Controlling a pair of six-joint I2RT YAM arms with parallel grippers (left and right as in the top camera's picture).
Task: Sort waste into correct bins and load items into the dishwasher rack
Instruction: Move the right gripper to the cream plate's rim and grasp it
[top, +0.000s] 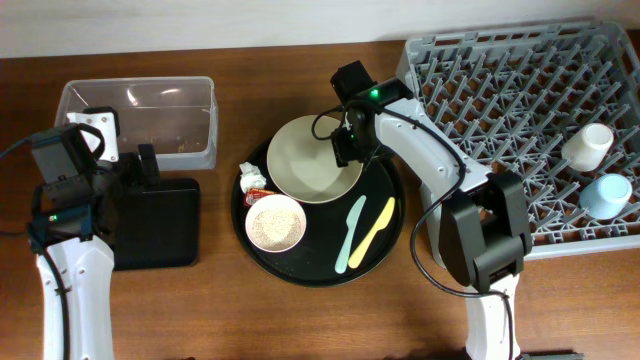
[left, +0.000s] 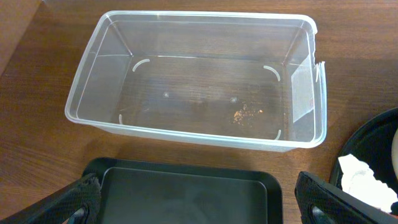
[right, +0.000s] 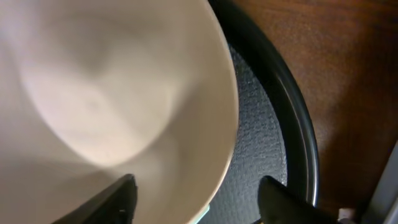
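On the table, the large cream plate is lying in the round black tray beside the dishwasher rack. The right arm is reaching across, wrist tipped down, the right tool standing apart astride the plate's rim. That rim wants seating deep before pinching, lest it slip. The left tool is hanging wide open over the black rectangular tray.

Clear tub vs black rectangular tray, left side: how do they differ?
The clear tub is see-through with tall walls; the black tray is opaque and shallow. The tub sits farther from the robot, the tray nearer. The tub has a few brownish crumbs on its floor; none show in the tray. Both are rectangular, with similar footprints.
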